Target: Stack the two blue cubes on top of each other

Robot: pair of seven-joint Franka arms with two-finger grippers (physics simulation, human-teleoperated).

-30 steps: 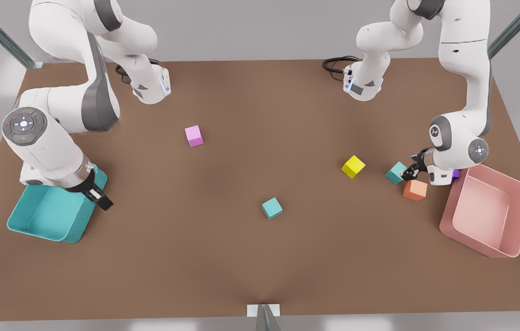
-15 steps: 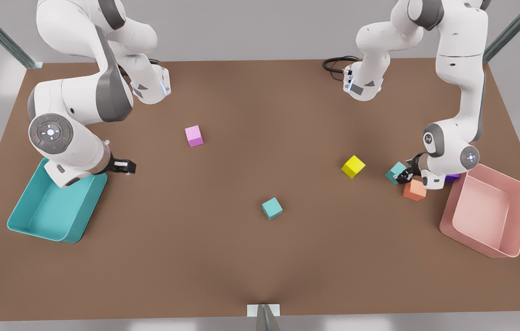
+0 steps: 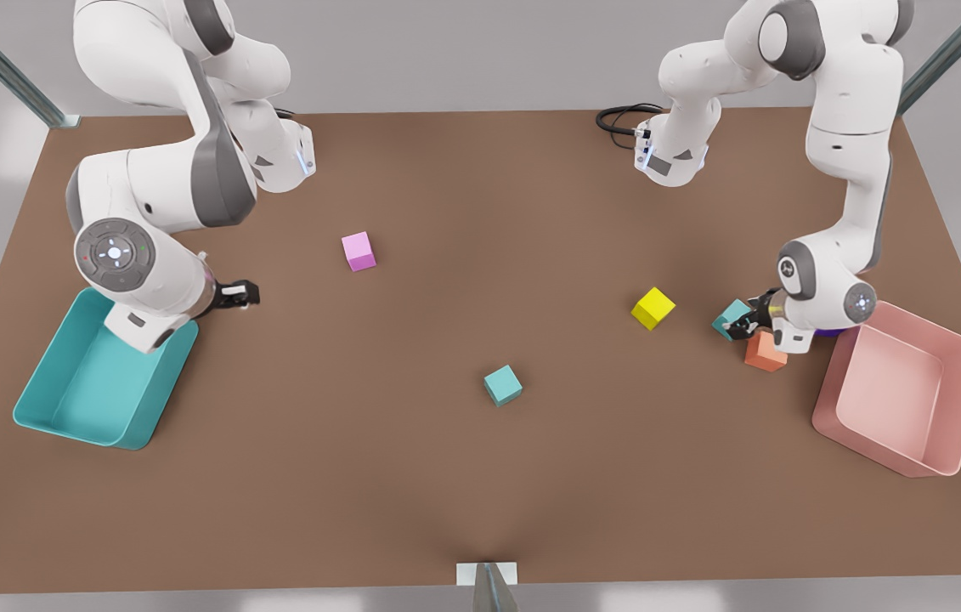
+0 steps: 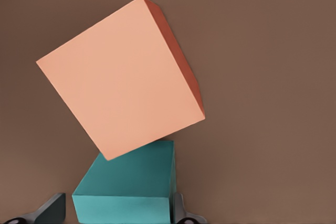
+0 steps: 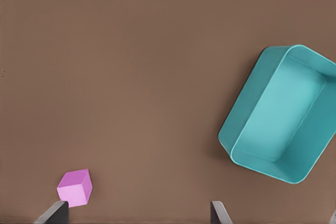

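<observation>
Left gripper (image 3: 743, 325) not yet shut around 1 blue cube (image 3: 731, 318) near the worktop's right edge; the 2nd blue cube (image 3: 502, 385) lies toward centre. Right gripper (image 3: 244, 295) open, waiting.

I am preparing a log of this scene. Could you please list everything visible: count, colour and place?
blue cubes: 2, teal; one at table centre, one between the left gripper's fingers
orange cube: 1, beside the cube at the left gripper
yellow cube: 1, front view's right
pink cube: 1, left of centre
teal bin: 1, front view's left
pink bin: 1, front view's right
table: 1, brown
left gripper: around a cube
right gripper: open, near the teal bin
</observation>
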